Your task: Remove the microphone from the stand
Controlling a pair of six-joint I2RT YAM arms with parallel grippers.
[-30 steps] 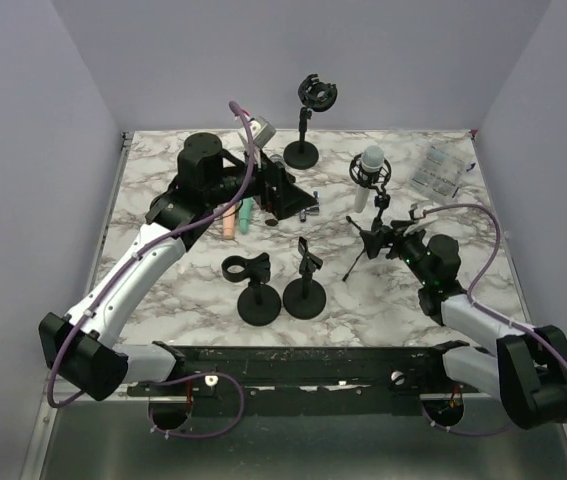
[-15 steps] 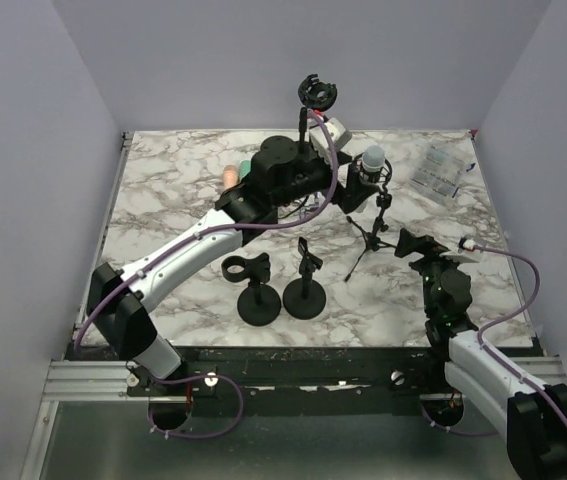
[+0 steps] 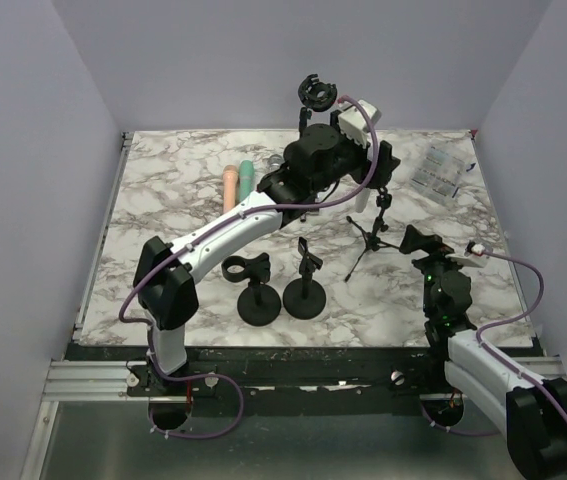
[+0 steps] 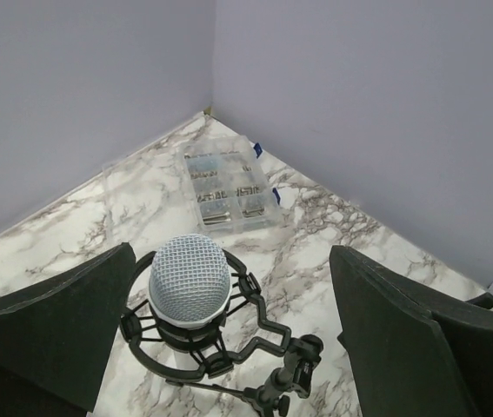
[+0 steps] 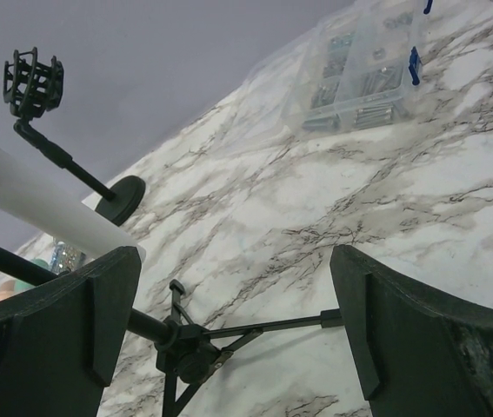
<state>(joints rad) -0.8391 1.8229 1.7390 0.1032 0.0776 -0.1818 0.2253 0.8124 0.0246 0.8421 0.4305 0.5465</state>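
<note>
Looking down from the top camera: caught the left gripper (image 3: 381, 165) stretched across the marble table (image 3: 163, 200) to the far right, poised over the head of the tripod stand (image 3: 367, 236), its fingers hard to read from up here. Spotted the right gripper (image 3: 423, 242) low, just beside the tripod's legs, touching nothing. Noted a round-clip stand (image 3: 259, 292) and a narrow-clip stand (image 3: 305, 287) side by side near the front, a pink tube (image 3: 230, 186) and a teal tube (image 3: 246, 178) lying together at the back, a second shock-mount stand (image 3: 315, 96) behind them all, and a clear parts box (image 3: 435, 170) at the far right. Over to the left wrist: saw the microphone (image 4: 189, 280) upright in its shock mount (image 4: 229, 343) on the stand, silver grille up, between the two fingers (image 4: 55, 330), nearer one than the other; both splayed wide, nothing gripped. Over to the right wrist: found those fingers (image 5: 403, 339) spread just as wide and empty, with the microphone's white barrel slanting in at the left edge and the tripod's hub low between them.
</note>
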